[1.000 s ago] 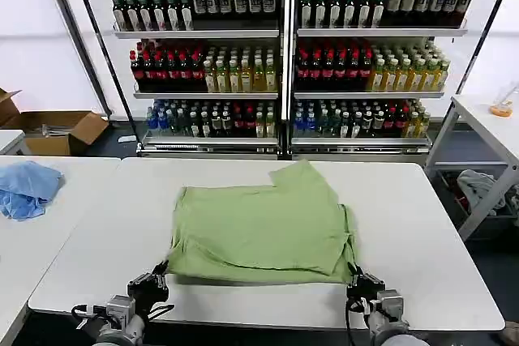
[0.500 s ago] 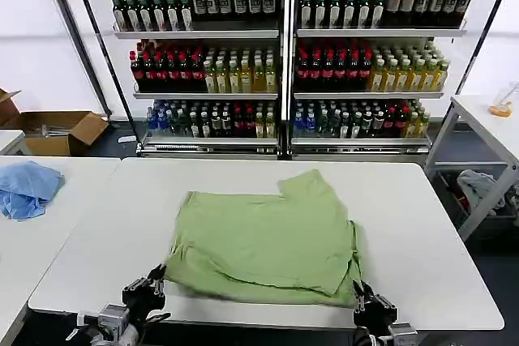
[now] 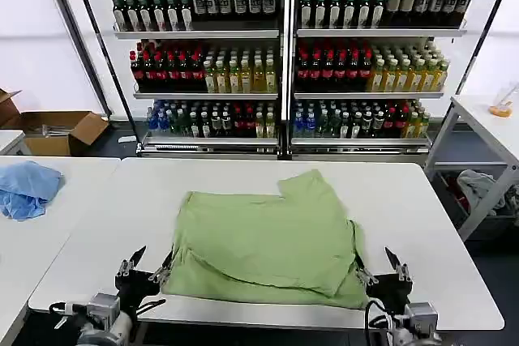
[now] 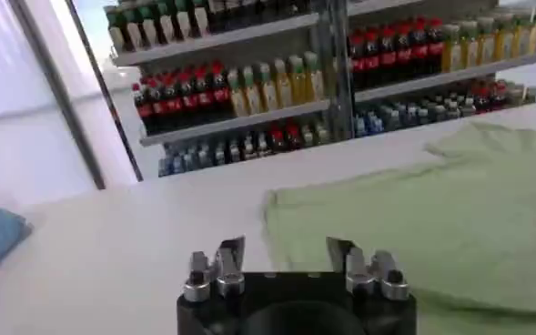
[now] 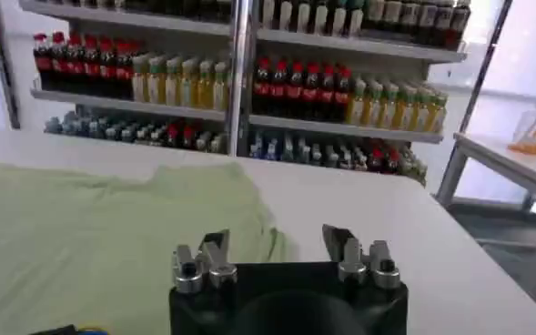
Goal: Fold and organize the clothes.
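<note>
T-shirt (image 3: 272, 241) folded, printed graphic hidden

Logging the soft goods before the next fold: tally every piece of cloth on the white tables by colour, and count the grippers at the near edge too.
Light green T-shirt: 1
Light blue cloth: 1
Grippers, both open: 2, the left gripper and the right gripper
Total: 4

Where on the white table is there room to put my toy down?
Bare room lies on the table right of the green T-shirt, left of it, and behind it toward the bottle shelves. The front edge is crowded: the open left gripper and right gripper flank the shirt's corners.
</note>
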`<state>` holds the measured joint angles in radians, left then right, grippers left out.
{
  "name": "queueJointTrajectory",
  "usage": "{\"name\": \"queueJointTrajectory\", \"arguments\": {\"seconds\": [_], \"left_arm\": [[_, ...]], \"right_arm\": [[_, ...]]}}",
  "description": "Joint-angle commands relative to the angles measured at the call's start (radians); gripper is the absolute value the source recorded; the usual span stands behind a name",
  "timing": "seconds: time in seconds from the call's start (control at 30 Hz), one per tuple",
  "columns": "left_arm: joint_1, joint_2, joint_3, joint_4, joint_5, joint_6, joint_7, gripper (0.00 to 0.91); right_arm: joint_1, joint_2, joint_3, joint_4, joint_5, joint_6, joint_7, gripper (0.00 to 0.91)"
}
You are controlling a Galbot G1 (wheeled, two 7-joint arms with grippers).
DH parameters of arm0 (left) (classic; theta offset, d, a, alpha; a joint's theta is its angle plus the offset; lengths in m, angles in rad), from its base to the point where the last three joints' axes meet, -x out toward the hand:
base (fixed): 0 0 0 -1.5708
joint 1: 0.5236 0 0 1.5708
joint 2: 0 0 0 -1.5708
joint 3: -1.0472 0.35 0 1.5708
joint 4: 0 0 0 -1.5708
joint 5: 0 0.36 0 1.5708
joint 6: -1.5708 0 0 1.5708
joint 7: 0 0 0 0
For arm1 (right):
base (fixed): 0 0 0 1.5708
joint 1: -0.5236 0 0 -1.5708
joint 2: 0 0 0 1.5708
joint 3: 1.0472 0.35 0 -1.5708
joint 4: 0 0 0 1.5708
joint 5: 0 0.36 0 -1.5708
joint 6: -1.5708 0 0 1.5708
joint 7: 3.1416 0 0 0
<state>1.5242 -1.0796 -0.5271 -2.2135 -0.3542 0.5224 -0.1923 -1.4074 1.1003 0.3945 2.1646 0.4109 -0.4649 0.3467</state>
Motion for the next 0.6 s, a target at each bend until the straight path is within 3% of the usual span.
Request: {"name": "queueJointTrajectory", "arguments": {"seconds": [0.03, 0.3, 0.6], "left_arm": [[-0.382, 0.024, 0.142, 0.259, -0.099, 0.048, -0.031, 0.907], [-0.523, 0.019, 0.203, 0.436, -0.084, 0.056, -0.034, 0.907], [-0.618, 0.0, 0.273, 0.562, -0.097, 0.057, -0.035, 0.907]], "right_arm": [[0.438, -0.021, -0.17, -0.275, 0.174, -0.082, 0.065, 0.907], [0.638, -0.016, -0.295, -0.461, 0.237, -0.112, 0.101, 0.907], [0.719, 0.017, -0.318, -0.652, 0.254, -0.113, 0.105, 0.907]]}}
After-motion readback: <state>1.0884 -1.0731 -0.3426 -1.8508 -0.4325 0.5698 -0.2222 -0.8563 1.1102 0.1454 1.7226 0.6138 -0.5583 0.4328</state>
